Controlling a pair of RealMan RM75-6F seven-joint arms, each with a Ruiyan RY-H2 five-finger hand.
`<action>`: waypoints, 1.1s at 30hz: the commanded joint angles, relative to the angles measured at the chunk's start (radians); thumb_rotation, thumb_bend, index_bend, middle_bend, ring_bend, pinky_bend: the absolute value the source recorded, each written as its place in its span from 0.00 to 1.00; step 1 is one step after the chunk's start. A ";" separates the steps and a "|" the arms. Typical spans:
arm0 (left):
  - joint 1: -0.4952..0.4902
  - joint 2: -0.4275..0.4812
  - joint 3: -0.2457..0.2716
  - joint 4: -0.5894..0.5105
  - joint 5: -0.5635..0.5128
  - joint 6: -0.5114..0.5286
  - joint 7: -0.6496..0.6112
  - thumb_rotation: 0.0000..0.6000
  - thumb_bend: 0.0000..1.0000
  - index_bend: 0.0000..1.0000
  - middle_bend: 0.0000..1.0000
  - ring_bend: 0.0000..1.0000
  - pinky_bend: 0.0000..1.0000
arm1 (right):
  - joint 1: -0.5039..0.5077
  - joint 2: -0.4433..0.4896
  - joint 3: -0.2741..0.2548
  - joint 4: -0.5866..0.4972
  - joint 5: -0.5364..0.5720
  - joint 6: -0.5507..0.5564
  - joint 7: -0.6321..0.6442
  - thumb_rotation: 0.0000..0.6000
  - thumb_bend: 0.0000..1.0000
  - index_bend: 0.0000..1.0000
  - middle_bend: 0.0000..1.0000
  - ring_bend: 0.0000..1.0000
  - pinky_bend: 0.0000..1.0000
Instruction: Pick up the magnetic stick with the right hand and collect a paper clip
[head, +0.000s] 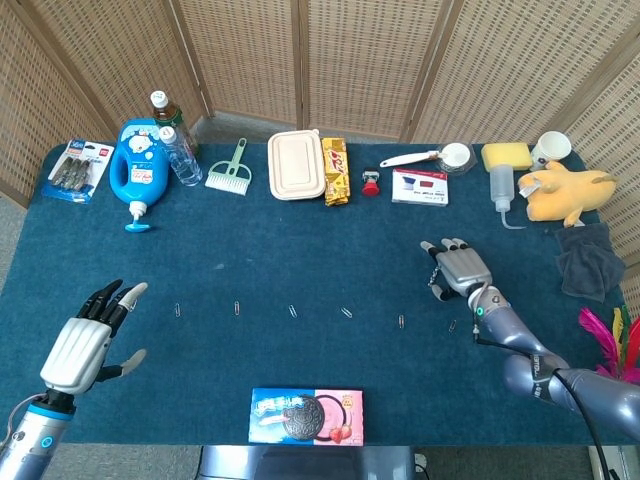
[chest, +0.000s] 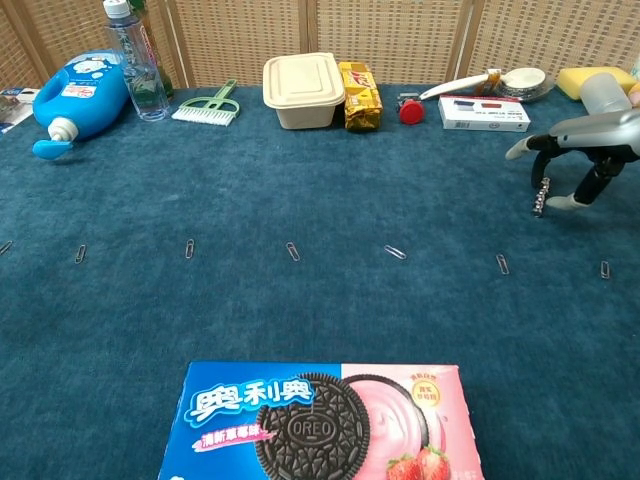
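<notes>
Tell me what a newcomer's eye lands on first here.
The Oreo box fills the near edge of the blue table. Behind it a row of paper clips crosses the cloth, and at far right the magnetic stick lies on the table between the right hand's open fingers.

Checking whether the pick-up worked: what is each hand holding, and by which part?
The right hand holds nothing; the magnetic stick lies on the table between its open fingers. The left hand holds nothing, fingers spread.
</notes>
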 joint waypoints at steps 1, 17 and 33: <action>0.002 0.000 0.002 0.001 0.002 0.003 -0.004 1.00 0.42 0.03 0.15 0.05 0.10 | -0.004 0.008 -0.005 -0.010 0.018 0.013 -0.007 0.87 0.45 0.00 0.30 0.00 0.09; 0.002 -0.001 0.009 0.006 0.018 0.008 -0.018 1.00 0.42 0.03 0.15 0.05 0.10 | -0.051 0.077 -0.042 -0.094 0.081 0.071 -0.026 0.83 0.45 0.00 0.31 0.00 0.09; 0.017 0.008 0.021 0.005 0.031 0.031 -0.027 1.00 0.42 0.03 0.15 0.05 0.10 | -0.062 0.111 -0.026 -0.168 0.040 0.111 -0.032 0.82 0.45 0.00 0.31 0.00 0.10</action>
